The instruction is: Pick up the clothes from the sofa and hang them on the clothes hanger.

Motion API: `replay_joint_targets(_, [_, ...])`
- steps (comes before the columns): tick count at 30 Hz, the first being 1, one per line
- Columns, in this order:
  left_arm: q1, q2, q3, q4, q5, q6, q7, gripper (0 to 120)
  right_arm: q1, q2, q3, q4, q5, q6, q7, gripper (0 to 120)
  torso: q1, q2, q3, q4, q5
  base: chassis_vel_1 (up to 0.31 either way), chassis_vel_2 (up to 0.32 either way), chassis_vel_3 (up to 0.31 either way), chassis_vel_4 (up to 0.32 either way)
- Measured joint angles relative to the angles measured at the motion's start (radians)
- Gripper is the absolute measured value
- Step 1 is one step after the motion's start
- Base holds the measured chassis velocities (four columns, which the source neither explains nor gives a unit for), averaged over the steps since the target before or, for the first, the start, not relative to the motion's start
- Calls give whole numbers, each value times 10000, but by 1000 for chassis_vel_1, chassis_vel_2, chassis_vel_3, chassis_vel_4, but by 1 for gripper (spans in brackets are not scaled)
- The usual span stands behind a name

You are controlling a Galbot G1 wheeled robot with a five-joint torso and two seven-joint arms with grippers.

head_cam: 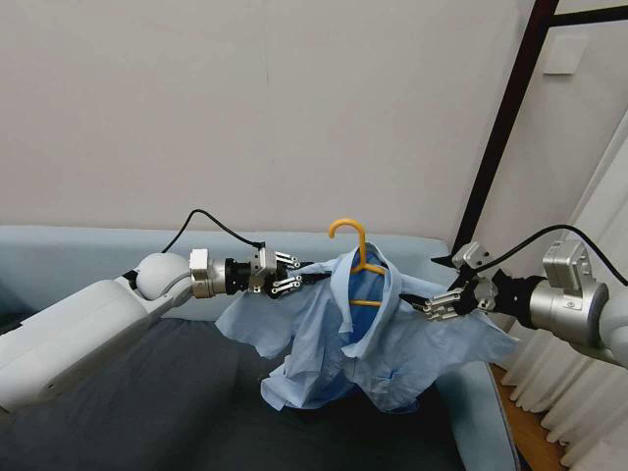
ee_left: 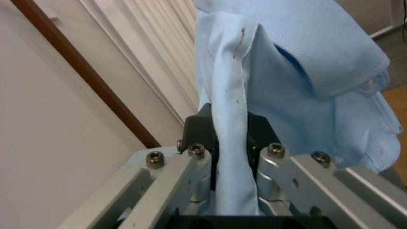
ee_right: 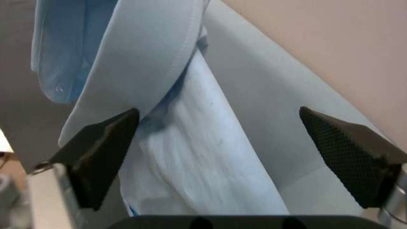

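Two grippers flank the yellow hanger (head_cam: 362,245) in your head view, the light-blue shirt (head_cam: 314,334) draped on it: left gripper (head_cam: 306,276) at its left, right gripper (head_cam: 420,304) at its right. Left wrist view: fingers (ee_left: 299,176) clamp a shirt fold. Right wrist view: fingers (ee_right: 102,152) spread wide, shirt between them.

I see a sofa (head_cam: 59,250) with a pale blue back and a dark grey seat (head_cam: 137,412) running across the lower part of my head view. The shirt (head_cam: 324,343) hangs over the seat's right end. I cannot tell whether its hem touches the cushion.
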Motion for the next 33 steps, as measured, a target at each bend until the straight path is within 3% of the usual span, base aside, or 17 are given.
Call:
replay_joint_targets(20, [96, 111, -15, -134, 5, -191, 146, 7, -209, -391, -192, 569, -395, 93, 3, 20, 0, 0, 0, 4, -1, 0, 0, 0, 0])
replay_joint_targets(24, [126, 226, -15, -229, 37, -161, 57, 7, -237, -369, -245, 657, -332, 99, -9, 11, 0, 0, 0, 3, 0, 0, 0, 0, 0])
replay_joint_targets(29, [214, 384, -37, -256, 141, -170, -122, 7, -253, -275, -263, 691, -156, 167, 69, 10, 0, 0, 0, 5, -1, 0, 0, 0, 0])
replay_joint_targets(33, [252, 478, -123, -206, 299, -133, -395, 19, -254, -247, -264, 704, 25, 165, 182, 10, 0, 0, 0, 6, -2, 0, 0, 0, 0])
